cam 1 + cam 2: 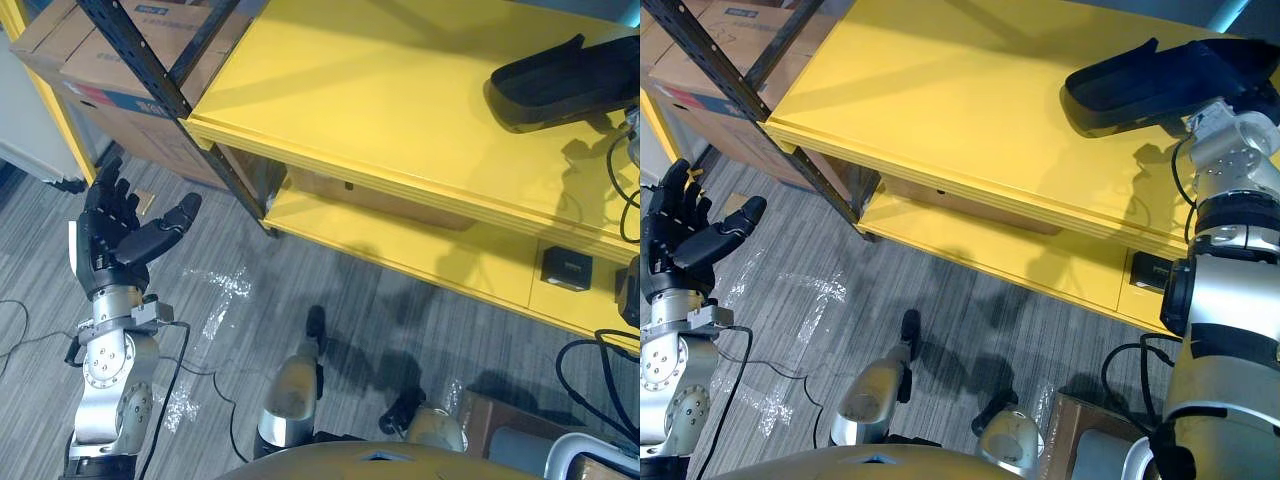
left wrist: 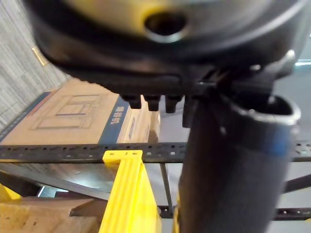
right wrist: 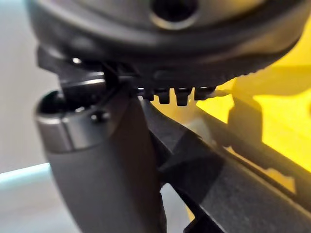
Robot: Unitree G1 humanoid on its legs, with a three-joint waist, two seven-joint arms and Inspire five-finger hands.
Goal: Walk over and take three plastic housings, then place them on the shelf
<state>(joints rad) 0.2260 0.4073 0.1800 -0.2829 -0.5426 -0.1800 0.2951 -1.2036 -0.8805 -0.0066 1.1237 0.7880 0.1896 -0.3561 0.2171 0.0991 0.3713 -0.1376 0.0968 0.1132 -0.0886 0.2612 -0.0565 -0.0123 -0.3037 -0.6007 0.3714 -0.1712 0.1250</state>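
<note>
A long black plastic housing lies on the right part of the yellow shelf's top board. My right hand is at the housing's right end. In the right wrist view its thumb lies against the dark housing and its fingers look straight, so the hand reads as open. My left hand is raised over the grey floor left of the shelf. It is open, palm sideways, and holds nothing.
A lower yellow board carries a small black box. A black slanted shelf post stands at the shelf's left corner. Cardboard boxes sit behind it. Another carton sits on the floor at the lower right.
</note>
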